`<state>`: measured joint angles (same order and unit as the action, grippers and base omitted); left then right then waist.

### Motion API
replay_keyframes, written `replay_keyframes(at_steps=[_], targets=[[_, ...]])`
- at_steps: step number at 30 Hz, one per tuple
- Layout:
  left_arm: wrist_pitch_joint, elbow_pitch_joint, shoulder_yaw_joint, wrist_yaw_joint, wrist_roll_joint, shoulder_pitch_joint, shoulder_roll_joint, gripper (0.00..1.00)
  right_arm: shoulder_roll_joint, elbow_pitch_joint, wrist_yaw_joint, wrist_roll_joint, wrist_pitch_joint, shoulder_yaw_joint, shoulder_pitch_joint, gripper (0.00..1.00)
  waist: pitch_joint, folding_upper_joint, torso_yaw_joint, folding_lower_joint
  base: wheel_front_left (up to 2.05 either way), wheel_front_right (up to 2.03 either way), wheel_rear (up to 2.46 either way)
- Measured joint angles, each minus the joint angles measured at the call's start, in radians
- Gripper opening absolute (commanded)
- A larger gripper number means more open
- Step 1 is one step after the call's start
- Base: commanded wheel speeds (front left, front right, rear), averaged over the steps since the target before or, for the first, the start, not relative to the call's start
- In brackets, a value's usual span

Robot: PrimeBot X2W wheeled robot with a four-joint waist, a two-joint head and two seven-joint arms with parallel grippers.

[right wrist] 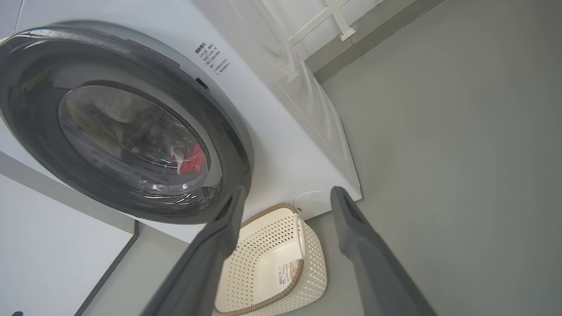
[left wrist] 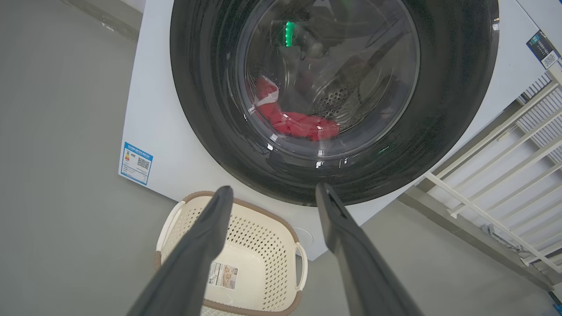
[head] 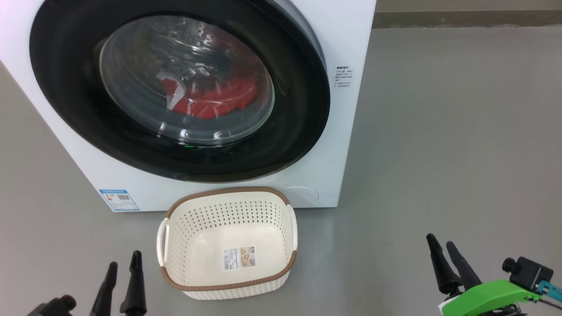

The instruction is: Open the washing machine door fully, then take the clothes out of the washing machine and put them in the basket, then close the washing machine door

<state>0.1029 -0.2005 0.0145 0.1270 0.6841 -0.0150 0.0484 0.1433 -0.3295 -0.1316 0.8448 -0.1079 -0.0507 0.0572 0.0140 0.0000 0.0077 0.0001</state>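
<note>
**Washing machine door shut, basket waiting beneath it**

Washing machine door [head: 180, 87] sits closed flat against the front of the white washing machine [head: 347, 44], so the first step of the job looks not yet begun. Through the bulging glass the red clothes [head: 215, 98] lie in a heap at the bottom of the drum, a strip of white trim showing at their left end.

The cream basket [head: 228, 192] stands on the grey floor [head: 439, 131] just in front of the machine and right under the door's lower edge. That spot seems chosen so each garment has only a short way to travel, and the basket is low enough that the door should swing over it.

Both arms hang back near the floor, well apart from the machine. The left pincer [head: 125, 259] is beside the basket's left handle, and the right pincer [head: 440, 240] is well off to the basket's right. Each is released, fingers spread and grasping nothing. Keeping back leaves room for the door to swing out.

From where I stand I cannot tell for sure which side the door opens from. A small dark notch by its right edge hints at that side.
</note>
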Motion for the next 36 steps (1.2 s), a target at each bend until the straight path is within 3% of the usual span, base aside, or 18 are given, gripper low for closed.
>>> replay_keyframes(at_steps=[36], targets=[[0.103,0.035,0.029,0.001,-0.421,-0.023,0.015,1.0,0.052,0.017,0.0,-0.34,-0.098,-0.035,0.016,1.0,0.005,0.0,-0.006,-0.0001,0.0,0.0,0.0]])
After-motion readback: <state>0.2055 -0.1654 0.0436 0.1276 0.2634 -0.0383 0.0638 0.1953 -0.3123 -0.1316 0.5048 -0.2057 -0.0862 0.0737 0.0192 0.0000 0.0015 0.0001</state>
